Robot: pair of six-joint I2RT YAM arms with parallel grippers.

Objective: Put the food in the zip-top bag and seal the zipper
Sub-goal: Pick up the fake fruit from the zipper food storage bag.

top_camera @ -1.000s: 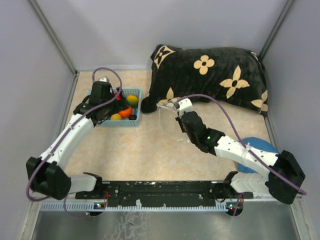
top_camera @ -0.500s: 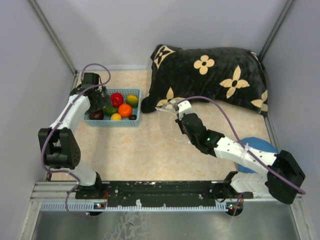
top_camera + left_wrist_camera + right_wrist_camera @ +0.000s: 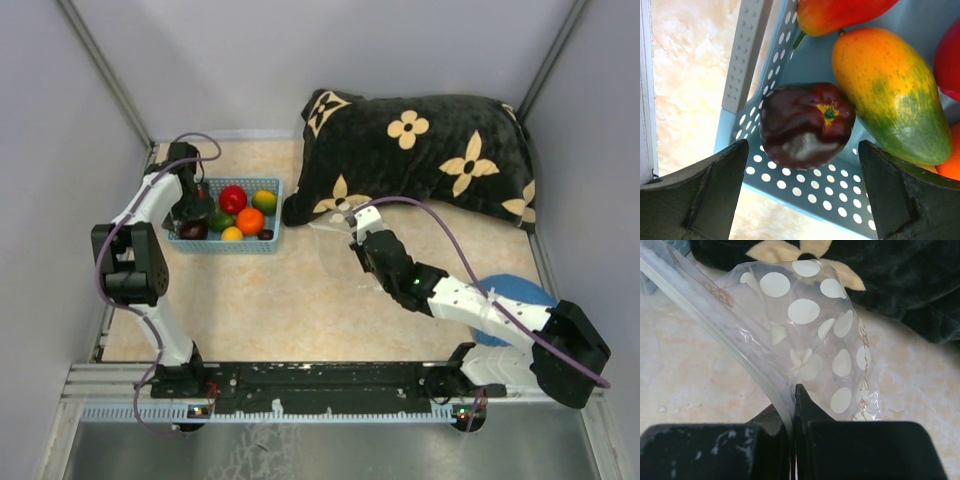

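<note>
The food lies in a light blue basket: a red piece, an orange one, a yellow-green one and a dark brown one. My left gripper hangs open over the basket's left end. In the left wrist view the dark brown piece sits just ahead of the wide-apart fingers, beside an orange-green mango. My right gripper is shut on the edge of the dotted clear zip-top bag, pinching it at the zipper. The bag hangs lifted mid-table.
A black pillow with cream flowers fills the back right, just behind the bag. A blue round object lies under the right arm near the right wall. Grey walls close in on three sides; the basket stands near the left wall.
My left arm has folded back and swung its open gripper from over the basket's middle to its left end. The right gripper, still holding the bag, has shifted slightly.
</note>
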